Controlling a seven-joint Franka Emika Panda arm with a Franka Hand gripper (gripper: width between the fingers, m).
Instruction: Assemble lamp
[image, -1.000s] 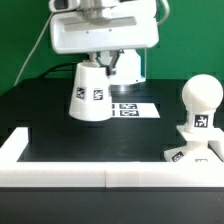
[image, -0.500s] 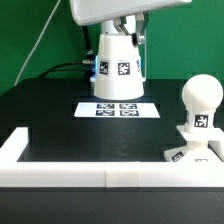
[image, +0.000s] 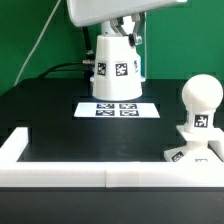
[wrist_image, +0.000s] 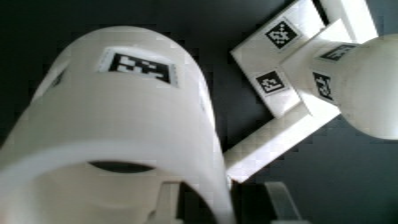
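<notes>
In the gripper (image: 128, 38), whose fingers are clamped on its rim, the shade (image: 116, 68) hangs above the worktop (image: 60, 125), well apart from the bulb (image: 198, 108) already standing on the base (image: 190, 153), so only fitting the shade seems left.

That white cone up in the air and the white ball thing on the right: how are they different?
The shade is a tapered cup, wide at the bottom; the bulb is a round ball on a short stem. The shade looks larger. The shade hangs above the table, over the marker board, gripped at its rim by the jaws; the bulb stands upright on the base, untouched. Both are matte white and carry black-and-white square tags.
</notes>
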